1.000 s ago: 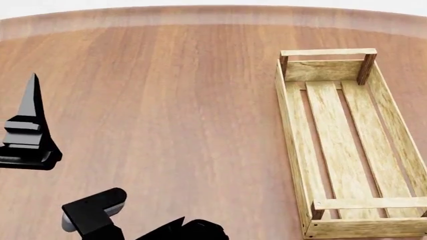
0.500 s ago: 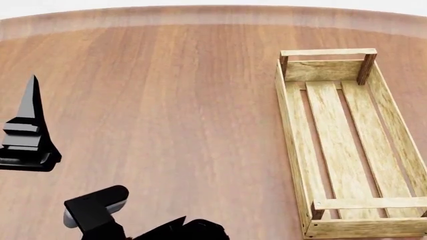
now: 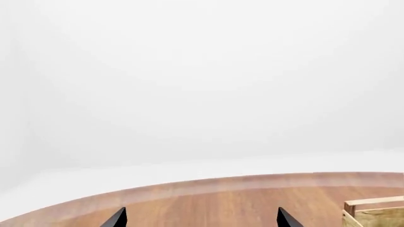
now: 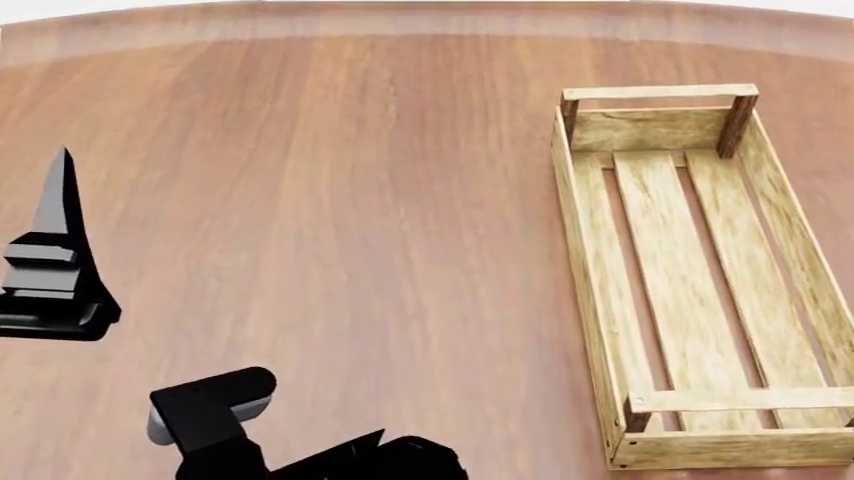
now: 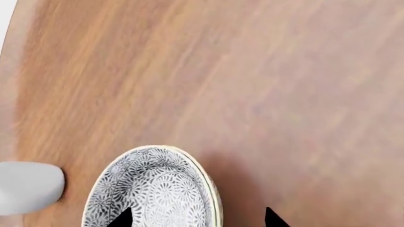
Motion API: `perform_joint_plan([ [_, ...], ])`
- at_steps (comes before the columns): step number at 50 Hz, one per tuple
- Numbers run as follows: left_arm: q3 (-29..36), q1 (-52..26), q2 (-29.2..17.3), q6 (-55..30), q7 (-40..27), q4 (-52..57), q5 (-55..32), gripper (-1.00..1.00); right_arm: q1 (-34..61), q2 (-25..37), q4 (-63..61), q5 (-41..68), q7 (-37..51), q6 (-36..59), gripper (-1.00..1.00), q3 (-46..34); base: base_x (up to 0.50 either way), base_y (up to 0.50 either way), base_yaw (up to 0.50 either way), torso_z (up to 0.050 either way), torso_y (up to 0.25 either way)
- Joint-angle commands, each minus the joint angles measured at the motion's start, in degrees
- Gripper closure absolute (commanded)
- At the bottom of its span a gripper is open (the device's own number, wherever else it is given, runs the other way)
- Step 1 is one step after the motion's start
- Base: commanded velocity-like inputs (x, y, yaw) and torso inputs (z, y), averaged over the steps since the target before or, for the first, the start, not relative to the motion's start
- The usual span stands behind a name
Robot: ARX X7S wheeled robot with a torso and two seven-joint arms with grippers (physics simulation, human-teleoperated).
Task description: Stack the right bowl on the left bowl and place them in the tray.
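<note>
Currently right claw spread astride patterned bowl rim to grasp; left claw spread, idle away from tray.

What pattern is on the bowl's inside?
Grey-and-white floral medallions on the bowl, clearest in the right wrist view.

head view tipped down, tray higher

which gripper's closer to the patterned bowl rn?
Right. The right gripper hangs directly over the patterned bowl, one fingertip above its inside. The left gripper faces the table's far edge, no bowl in its view.
</note>
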Motion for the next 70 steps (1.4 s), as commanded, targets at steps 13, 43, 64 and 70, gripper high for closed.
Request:
perform_joint_plan([
  [13, 0.34, 0.85, -0.27, 1.52, 0.12, 0.01, -0.44, -1.0, -0.31, 0.0, -0.23, -0.73, -1.1, 0.89, -1.0, -0.05, 0.0, 0.0, 0.0, 0.0, -0.212],
  [43, -0.18, 1.46, -1.21, 2.84, -0.11, 0.21, -0.97, -1.0, -0.63, 0.0, -0.88, -2.32, -1.36, -0.09, 1.0, 0.08, 0.0, 0.0, 0.0, 0.0, 0.0],
  [64, -0.02, 0.99, -1.06, 2.67, -1.0, 0.18, -1.93, -1.0, 1.39, 0.0, 0.61, -0.73, -1.44, -0.75, 1.0, 0.02, 0.0, 0.0, 0.0, 0.0, 0.099],
  [70, -0.13, 1.32, -1.41, 3.02, -0.84, 0.34, -2.08, -1.0, 3.38, 0.0, 3.2, 1.35, -0.91, -1.91, 1.0, 0.08, 0.0, 0.0, 0.0, 0.0, 0.0],
])
